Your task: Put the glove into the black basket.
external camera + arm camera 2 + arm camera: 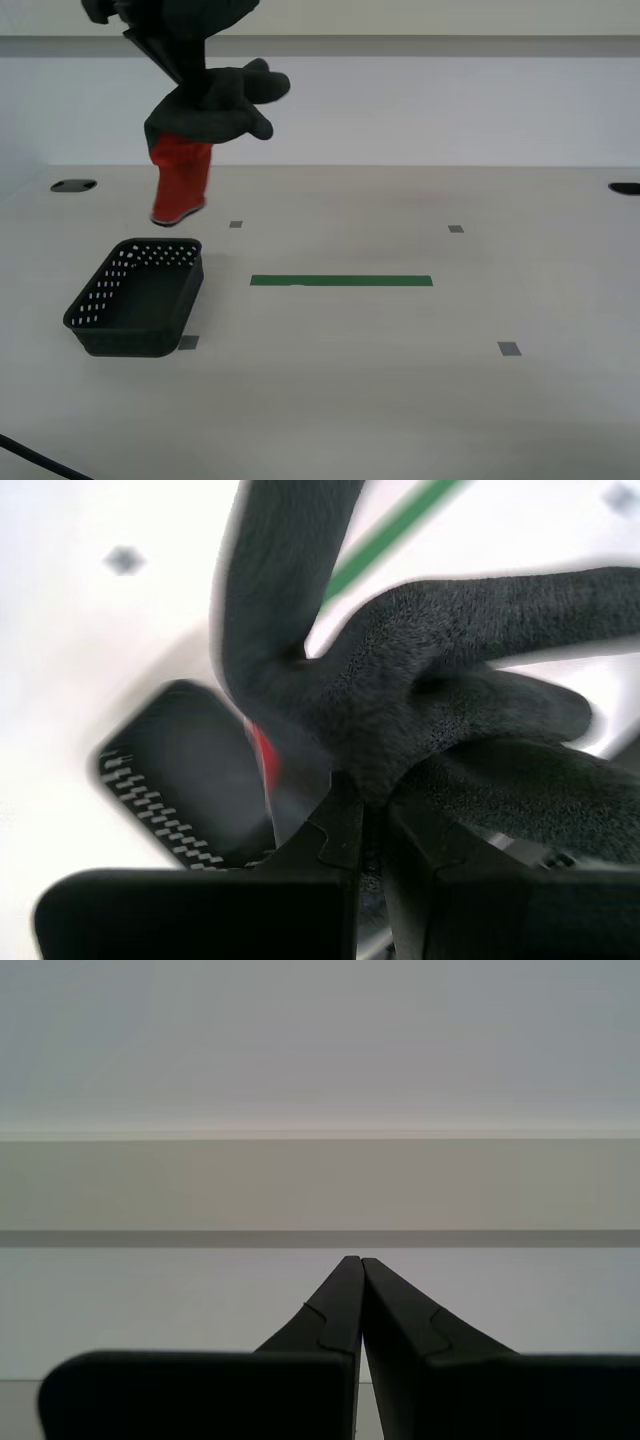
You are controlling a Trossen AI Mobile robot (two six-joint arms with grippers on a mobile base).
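Note:
My second gripper (pixel 190 85) is shut on the glove (pixel 205 110) and holds it in the air above the table, at the exterior view's upper left. The glove's dark fingers (pixel 450 690) spread out from the jaws in the second wrist view. Its red cuff (pixel 181 180) hangs down, behind and above the black basket (pixel 140 297). The basket stands empty on the table at the exterior view's left and shows blurred below the glove in the second wrist view (pixel 190 770). My first gripper (pixel 358 1265) is shut, empty, and faces a wall.
A green tape strip (pixel 341 281) lies on the white table (pixel 400 380) at the middle. Small grey tape squares (pixel 509 348) dot the table. Dark holes sit at the far corners (pixel 72 185). A black cable (pixel 40 460) crosses the near corner at the exterior view's left.

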